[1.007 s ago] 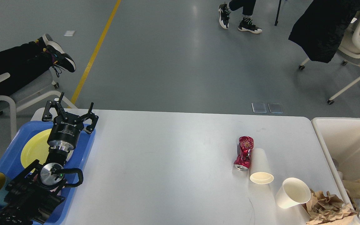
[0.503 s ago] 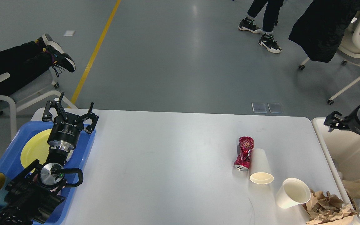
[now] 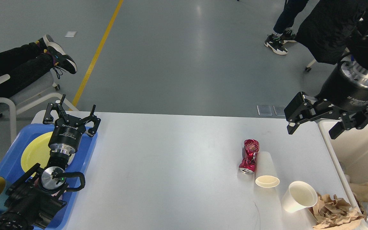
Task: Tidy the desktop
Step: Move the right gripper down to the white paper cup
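While the left gripper [image 3: 70, 112] is staying parked over the blue tray [image 3: 88, 150] at the desktop's [image 3: 171, 159] left end, fingers spread and holding nothing, the right gripper [image 3: 315, 126] is swinging in from the right edge, having been out of view a second ago and only peeking in at the border half a second ago. It is now hanging above the far right corner of the white desktop, beside the rim of the cream-white bin [image 3: 356, 140], with its two fingers wide apart and nothing between them. Nothing on the surface is shifting: the crushed red can [image 3: 249, 156] is lying touching the tipped paper cup [image 3: 265, 171], a second paper cup [image 3: 297, 197] is standing near them toward the front, and crumpled brown paper [image 3: 335, 212] is sitting at the front right corner against the bin. On the tray, the yellow plate [image 3: 35, 151] is resting partly under the left arm. The right arm's arrival suggests a trash pickup is starting, probably the can or the nearer cup, with the bin close by for dropping; the litter itself is not yet being touched.
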You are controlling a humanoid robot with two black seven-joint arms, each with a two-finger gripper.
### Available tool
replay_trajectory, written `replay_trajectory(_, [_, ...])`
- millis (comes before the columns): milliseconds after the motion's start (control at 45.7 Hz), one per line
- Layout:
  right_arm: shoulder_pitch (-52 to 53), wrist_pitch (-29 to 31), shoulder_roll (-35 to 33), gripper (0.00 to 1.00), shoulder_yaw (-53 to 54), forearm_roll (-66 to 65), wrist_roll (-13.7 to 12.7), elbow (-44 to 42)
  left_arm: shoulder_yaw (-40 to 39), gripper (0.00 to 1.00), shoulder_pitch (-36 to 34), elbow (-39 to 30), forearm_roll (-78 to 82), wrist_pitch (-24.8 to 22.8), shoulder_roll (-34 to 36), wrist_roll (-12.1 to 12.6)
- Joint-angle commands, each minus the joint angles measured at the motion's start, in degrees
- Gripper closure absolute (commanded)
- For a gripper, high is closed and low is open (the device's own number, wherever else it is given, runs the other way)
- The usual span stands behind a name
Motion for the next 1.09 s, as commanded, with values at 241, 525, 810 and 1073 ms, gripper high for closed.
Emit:
replay_trajectory(241, [4.5,-1.5,-1.1,0.02,-4.8,2.2,-0.1,4.7,0.0,0.04,0.0,0.0,0.0,0.0,0.0,0.0])
replay_trajectory(525, [-5.5,-8.2,-3.2,0.02,-5.0,1.9,0.0,3.8,0.0,0.04,0.1,0.0,0.0,0.0,0.0,0.0])
replay_trajectory(810, [-20.1,-21.4,-6.6,0.02,-5.0,1.8,-0.1,3.4,0.0,0.04,0.0,0.0,0.0,0.0,0.0,0.0])
replay_trajectory(1073, [-28.4,-29.3,-6.6,0.05,-3.4,1.8,0.3,3.4,0.0,0.04,0.0,0.0,0.0,0.0,0.0,0.0])
